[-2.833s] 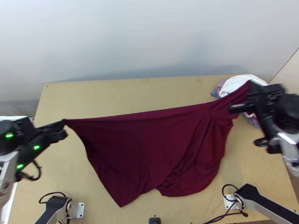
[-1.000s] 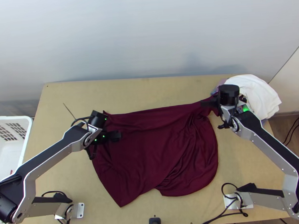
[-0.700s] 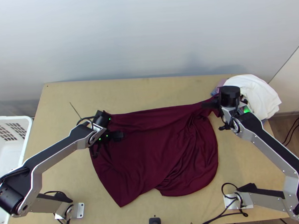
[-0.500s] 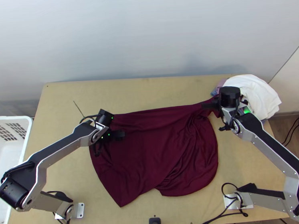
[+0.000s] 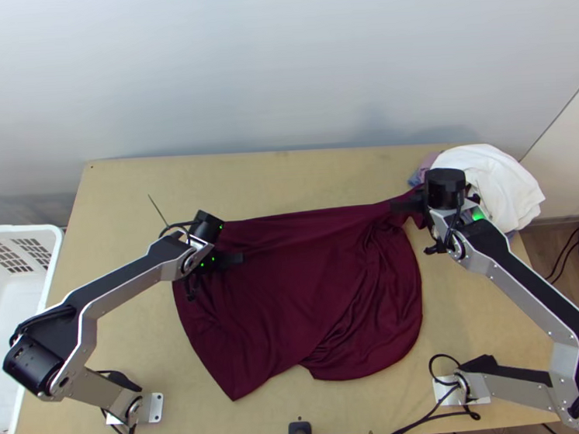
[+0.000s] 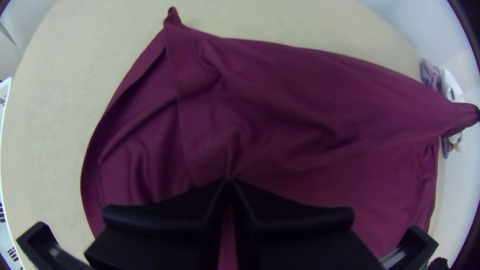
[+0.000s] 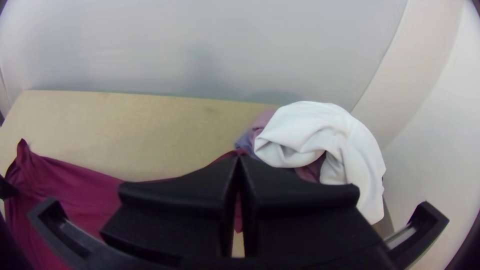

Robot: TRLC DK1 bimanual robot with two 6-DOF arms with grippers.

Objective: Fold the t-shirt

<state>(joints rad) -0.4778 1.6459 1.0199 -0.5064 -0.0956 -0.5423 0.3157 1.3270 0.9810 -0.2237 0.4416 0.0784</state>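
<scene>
The dark red t-shirt [image 5: 309, 294] lies spread with folds, its upper right part drawn out narrow. Over its left part, my left gripper [image 5: 236, 259] is low on the cloth. At the upper right, my right gripper [image 5: 401, 204] stands beside the white cloth. In the left wrist view, creases of the t-shirt [image 6: 310, 105] run to the left gripper [image 6: 228, 183], shut on a pinch of it, with a loose corner farther off. In the right wrist view, the right gripper [image 7: 239, 159] is shut on the drawn-out part of the t-shirt [image 7: 85, 187].
A bunched white cloth [image 5: 494, 183] with mauve and bluish cloth under it lies at the table's right edge. The white basket [image 5: 47, 268] stands off the left edge. Bare wood [image 5: 272, 179] runs along the far side.
The left gripper has let go of the far left corner, moved right and inward, and closed on the cloth. The right gripper has come left with its part, and the cloth's upper edge has slackened.
</scene>
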